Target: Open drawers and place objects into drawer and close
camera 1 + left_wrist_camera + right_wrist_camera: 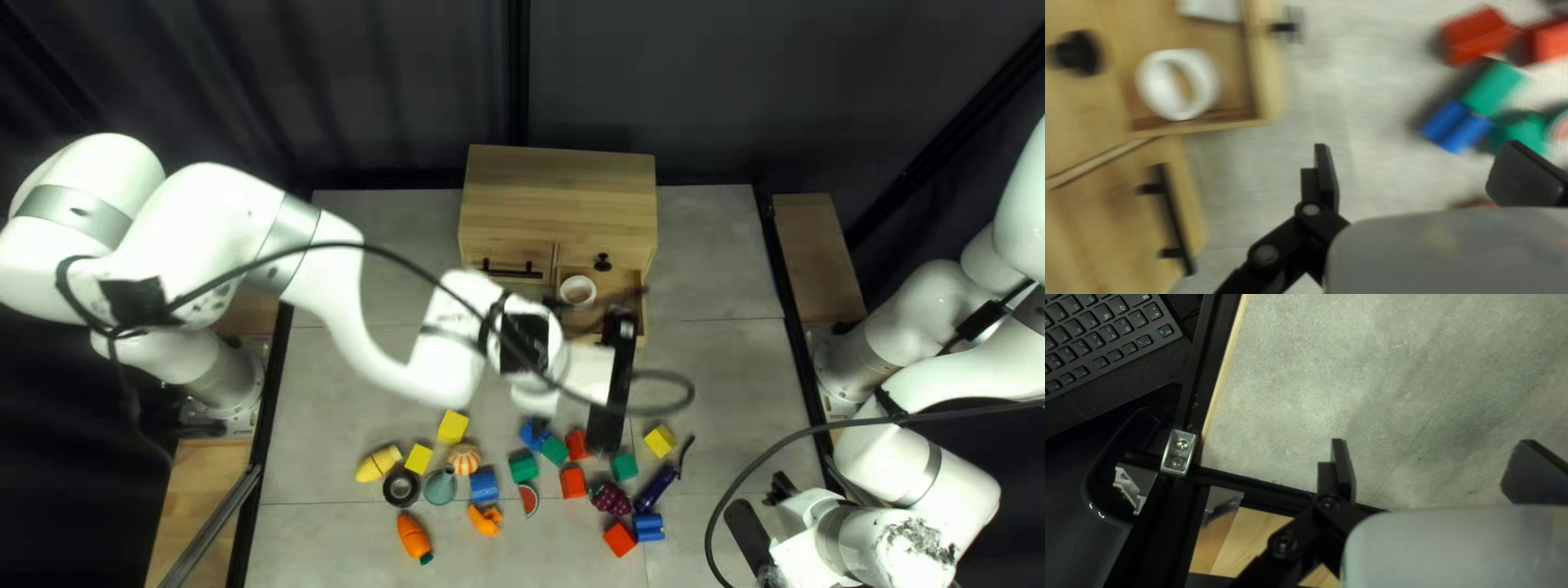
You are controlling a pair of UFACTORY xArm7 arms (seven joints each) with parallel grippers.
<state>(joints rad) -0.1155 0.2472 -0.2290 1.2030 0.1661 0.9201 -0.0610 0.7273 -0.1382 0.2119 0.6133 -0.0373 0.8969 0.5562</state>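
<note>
My left gripper (615, 381) hangs in front of the wooden cabinet (561, 196) in the top left view. In its wrist view my left gripper (1421, 155) is open, nothing between its fingers. Beside it, a drawer (1272, 81) stands pulled out, holding a white ring (1178, 84) and a pale object (1211, 8). A round black knob (1077, 53) marks a closed front, a bar handle (1173, 220) the neighbouring one. At the table's near right, my right gripper (764, 510) is away from the objects; in its wrist view the right gripper (1433, 452) is open over bare table.
Blocks such as a yellow one (660, 441) and a red one (619, 540), a toy carrot (413, 536), an eggplant (655, 489), grapes (610, 499) and a black ring (401, 487) lie across the table's near half. A keyboard (1094, 337) sits beyond the table's frame (1208, 365).
</note>
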